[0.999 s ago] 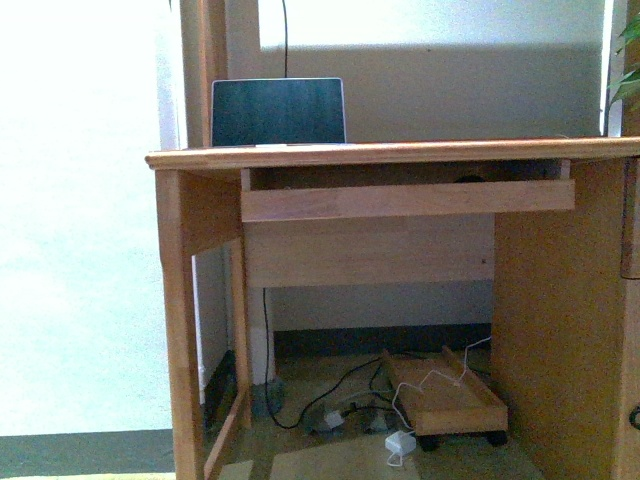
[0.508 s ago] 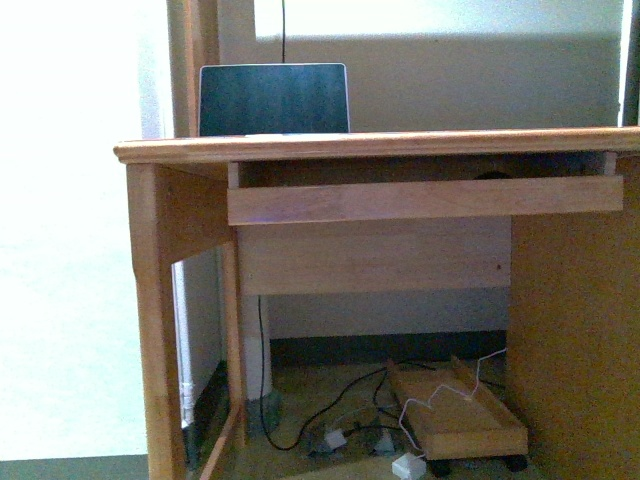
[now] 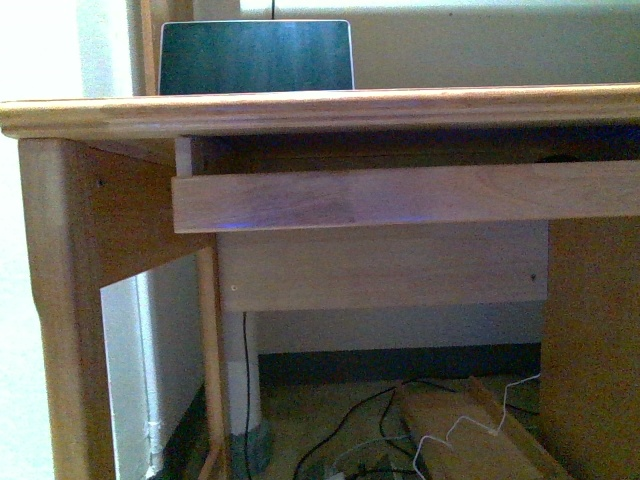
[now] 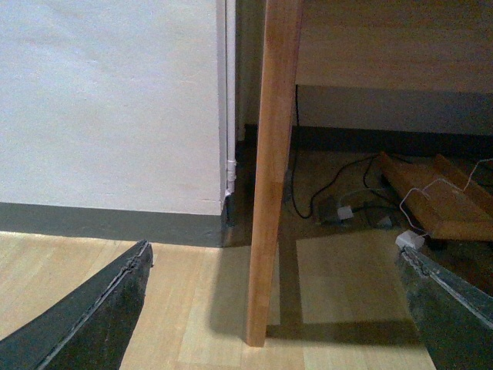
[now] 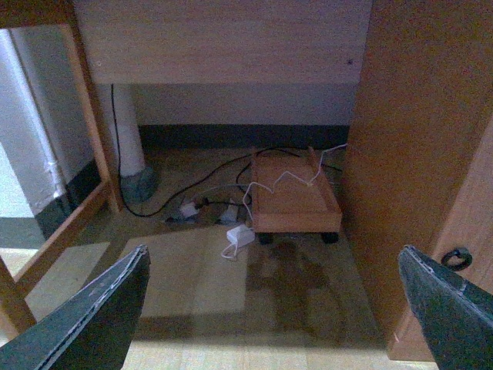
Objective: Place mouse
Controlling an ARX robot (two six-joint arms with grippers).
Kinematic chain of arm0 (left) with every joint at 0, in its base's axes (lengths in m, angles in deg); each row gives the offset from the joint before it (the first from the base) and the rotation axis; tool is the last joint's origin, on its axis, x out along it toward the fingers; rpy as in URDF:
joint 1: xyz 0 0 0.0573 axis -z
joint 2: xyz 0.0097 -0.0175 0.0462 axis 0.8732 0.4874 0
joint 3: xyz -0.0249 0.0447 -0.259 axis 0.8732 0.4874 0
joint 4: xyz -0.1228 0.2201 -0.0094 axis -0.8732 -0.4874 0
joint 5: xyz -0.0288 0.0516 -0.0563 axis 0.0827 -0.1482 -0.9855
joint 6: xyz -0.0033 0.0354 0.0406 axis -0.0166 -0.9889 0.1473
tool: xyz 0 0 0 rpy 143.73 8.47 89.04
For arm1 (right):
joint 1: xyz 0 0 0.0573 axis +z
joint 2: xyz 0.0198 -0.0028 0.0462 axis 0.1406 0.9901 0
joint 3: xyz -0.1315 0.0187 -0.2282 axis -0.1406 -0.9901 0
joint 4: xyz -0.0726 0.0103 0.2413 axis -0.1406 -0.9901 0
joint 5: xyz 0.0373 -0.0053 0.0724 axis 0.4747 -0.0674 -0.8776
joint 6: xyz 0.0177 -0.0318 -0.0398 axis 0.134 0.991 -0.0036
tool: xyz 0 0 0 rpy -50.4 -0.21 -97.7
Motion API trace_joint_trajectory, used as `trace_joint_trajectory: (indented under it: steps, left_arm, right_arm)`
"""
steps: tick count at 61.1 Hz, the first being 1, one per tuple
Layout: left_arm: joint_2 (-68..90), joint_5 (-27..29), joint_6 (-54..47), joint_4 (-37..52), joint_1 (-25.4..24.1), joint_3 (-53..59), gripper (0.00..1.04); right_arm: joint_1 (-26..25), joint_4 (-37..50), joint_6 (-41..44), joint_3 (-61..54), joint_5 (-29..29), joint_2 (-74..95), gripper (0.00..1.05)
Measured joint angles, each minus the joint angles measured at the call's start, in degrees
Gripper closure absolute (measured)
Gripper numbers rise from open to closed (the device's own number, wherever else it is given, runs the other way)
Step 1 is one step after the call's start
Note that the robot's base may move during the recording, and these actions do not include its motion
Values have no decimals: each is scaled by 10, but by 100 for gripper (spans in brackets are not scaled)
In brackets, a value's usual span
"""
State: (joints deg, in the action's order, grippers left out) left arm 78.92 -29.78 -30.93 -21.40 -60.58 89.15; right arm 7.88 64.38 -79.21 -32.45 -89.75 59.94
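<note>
Evidently left jaws and right jaws spread wide, facing floor (image 5: 192,293)

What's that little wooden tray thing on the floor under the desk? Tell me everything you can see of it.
The wooden trolley is a low, light-brown rectangular platform with raised rails along its long sides. It stands flat on the floor on small dark casters, close beside the desk's side panel; whether they touch is unclear. A thin white cable drapes across its top. Nothing else shows on it.
</note>
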Motion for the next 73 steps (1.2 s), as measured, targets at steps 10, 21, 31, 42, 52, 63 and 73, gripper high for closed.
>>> trace_joint_trajectory:
  steps: [10,21,31,42,52,63,73]
  left_arm:
    - [0,0,0,0,0,0,8]
    - [0,0,0,0,0,0,8]
    - [0,0,0,0,0,0,8]
    - [0,0,0,0,0,0,8]
    - [0,0,0,0,0,0,8]
    - [14,-44,11,-29,-11,-11,8]
    - [253,-144,-48,42,-18,-52,8]
  right_arm:
    - [0,0,0,0,0,0,7]
    - [0,0,0,0,0,0,7]
    - [0,0,0,0,0,0,7]
    - [0,0,0,0,0,0,7]
    - [0,0,0,0,0,0,7]
    - [0,0,0,0,0,0,7]
    - [0,0,0,0,0,0,7]
